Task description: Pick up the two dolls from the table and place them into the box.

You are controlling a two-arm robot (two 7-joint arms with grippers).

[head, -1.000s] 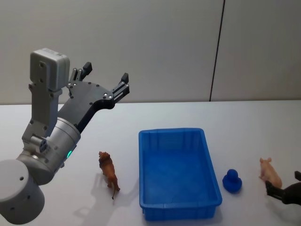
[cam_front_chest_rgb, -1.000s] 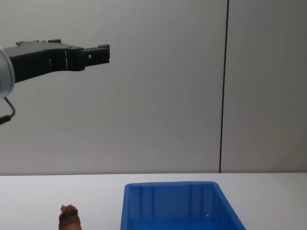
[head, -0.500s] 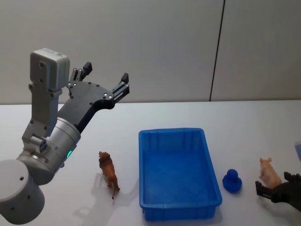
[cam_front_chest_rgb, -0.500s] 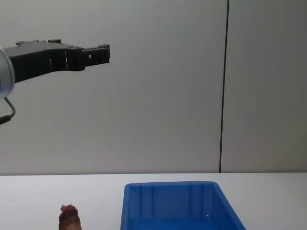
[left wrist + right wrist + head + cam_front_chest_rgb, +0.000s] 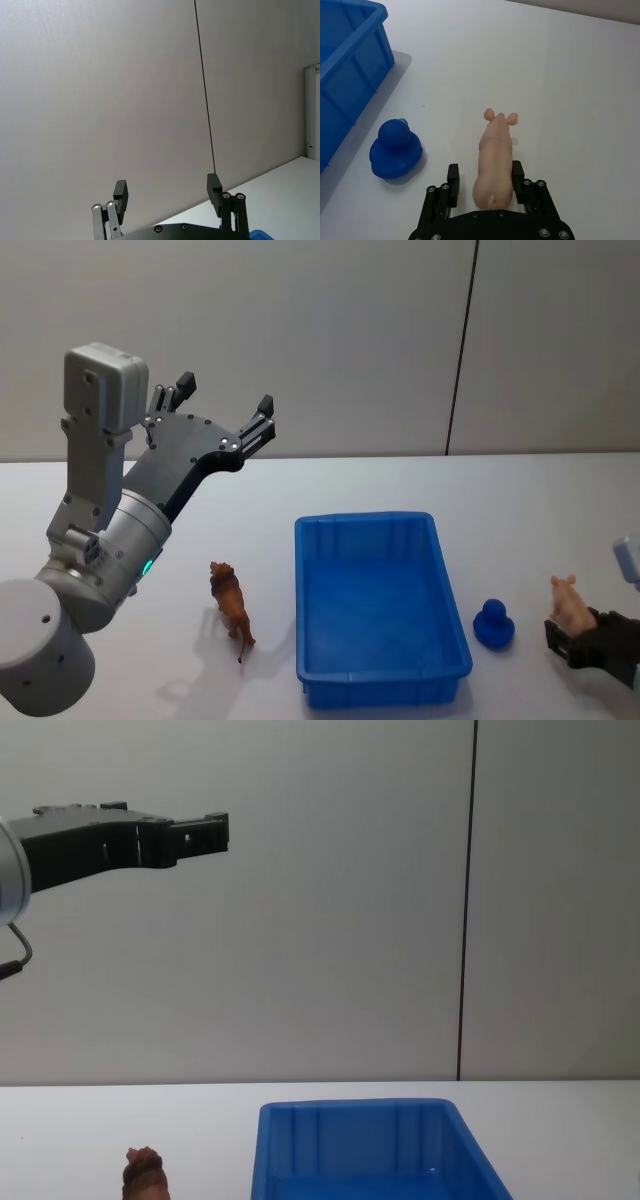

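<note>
The left gripper (image 5: 225, 395) hangs high, fingers wide apart and empty, with the brown doll (image 5: 230, 605) standing far below it beside the box (image 5: 365, 521), head pointing away from the robot. Past the blue duck (image 5: 395, 150) (it looks like an extra toy), the right gripper (image 5: 485, 174) has a finger on each side of the pink doll (image 5: 495, 150), not squeezing yet. Its long body runs straight out from the palm, nose pointing away, so the gripper should close softly on the fat middle, then lift straight up.

Left gripper (image 5: 225, 393) raised and spread; right gripper (image 5: 485, 171) low, spread.
</note>
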